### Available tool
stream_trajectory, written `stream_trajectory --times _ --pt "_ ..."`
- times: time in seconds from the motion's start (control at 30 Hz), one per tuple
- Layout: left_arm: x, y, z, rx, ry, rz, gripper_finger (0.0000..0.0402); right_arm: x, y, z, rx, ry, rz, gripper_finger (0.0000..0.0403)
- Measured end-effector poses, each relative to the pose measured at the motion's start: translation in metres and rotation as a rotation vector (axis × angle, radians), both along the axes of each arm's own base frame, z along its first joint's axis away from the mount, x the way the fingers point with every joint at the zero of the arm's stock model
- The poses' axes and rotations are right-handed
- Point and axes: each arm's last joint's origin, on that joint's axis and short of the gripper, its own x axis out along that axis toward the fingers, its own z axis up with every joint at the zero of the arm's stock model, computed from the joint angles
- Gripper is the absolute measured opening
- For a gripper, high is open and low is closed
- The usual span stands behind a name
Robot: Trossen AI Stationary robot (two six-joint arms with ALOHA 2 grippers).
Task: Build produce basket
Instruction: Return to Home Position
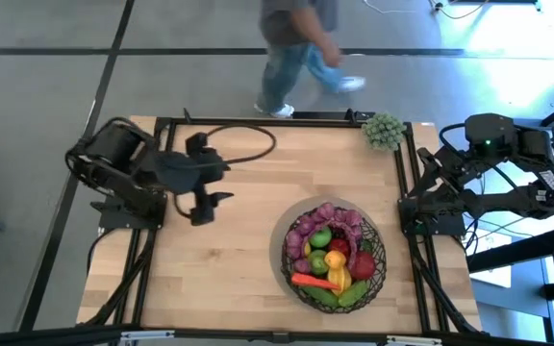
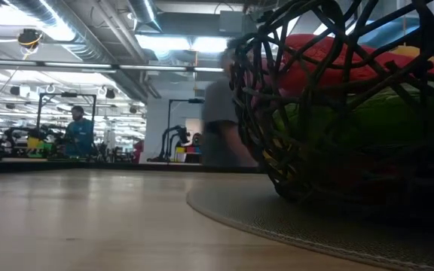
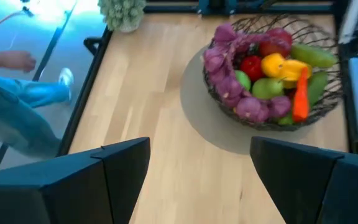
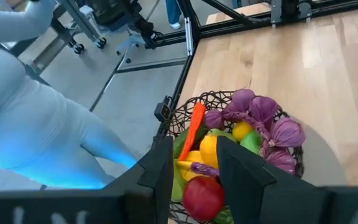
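Note:
The dark woven basket [image 1: 335, 252] stands on a round grey mat [image 1: 285, 240] at the table's near right. It holds produce: purple onions [image 3: 229, 81], a red apple [image 3: 252, 65], a lemon [image 3: 273, 64], a carrot [image 3: 301, 96] and green pieces. A green potted succulent stands at the far edge. My left gripper [image 1: 227, 183] hangs open above the table's left half, pointing toward the basket [image 3: 272, 68], with nothing between its fingers [image 3: 104, 180]. My right gripper [image 4: 194, 158] is drawn back at the right edge, slightly open and holding nothing.
A person [image 1: 296, 43] walks just beyond the far edge; a person's pale legs [image 4: 23, 118] show beside the table in the right wrist view. A black cable [image 1: 243, 144] loops on the far left. Bare wood lies between my left gripper and the mat.

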Motion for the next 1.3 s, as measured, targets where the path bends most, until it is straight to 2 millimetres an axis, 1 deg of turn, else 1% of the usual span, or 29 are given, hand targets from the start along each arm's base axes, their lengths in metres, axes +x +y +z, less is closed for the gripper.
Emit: stream_trajectory --times 0.1,0.17,0.27,0.33,0.4,0.53,0.57,0.83,0.9,1.03,1.17,1.3 --pt "-0.015 -0.001 0.006 -0.008 -0.024 -0.027 0.0267 0.001 0.0 0.0 -0.024 -0.007 0.003 0.0118" --pt "-0.023 -0.002 0.008 -0.005 -0.024 -0.034 0.0263 0.001 -0.001 0.0 0.007 0.011 -0.018 0.0118" --pt "-0.036 -0.002 0.005 -0.006 -0.02 -0.026 0.0257 0.005 -0.001 0.0 0.027 0.024 -0.029 0.0116" --pt "-0.047 -0.001 0.001 0.003 -0.021 -0.004 0.0252 0.005 -0.001 0.0 0.009 0.015 -0.021 0.0107" --pt "-0.059 0.0 -0.006 0.01 -0.03 0.029 0.0248 0.005 -0.001 0.0 -0.003 0.007 -0.016 0.0086" --pt "-0.085 0.006 -0.02 -0.024 -0.091 0.07 0.024 0.004 -0.001 0.001 -0.021 -0.008 -0.007 0.002" --pt "-0.091 0.008 -0.024 -0.038 -0.11 0.075 0.0239 0.004 -0.001 0.001 -0.032 -0.014 -0.003 0.001" --pt "-0.134 0.026 -0.066 -0.153 -0.279 0.079 0.0238 0.003 -0.003 0.002 -0.114 -0.051 -0.051 0.0003" --pt "-0.14 0.03 -0.076 -0.178 -0.31 0.075 0.0238 -0.001 -0.002 0.004 -0.123 -0.083 -0.056 0.0002" --pt "-0.147 0.035 -0.098 -0.212 -0.324 0.088 0.024 -0.012 -0.002 0.006 -0.143 -0.113 -0.144 0.0001" --pt "-0.149 0.035 -0.117 -0.251 -0.281 0.083 0.0238 -0.03 -0.001 0.006 -0.142 -0.14 -0.254 0.0001" --pt "-0.146 0.031 -0.13 -0.262 -0.21 0.029 0.024 -0.045 0.001 0.009 -0.116 -0.209 -0.325 0.0"
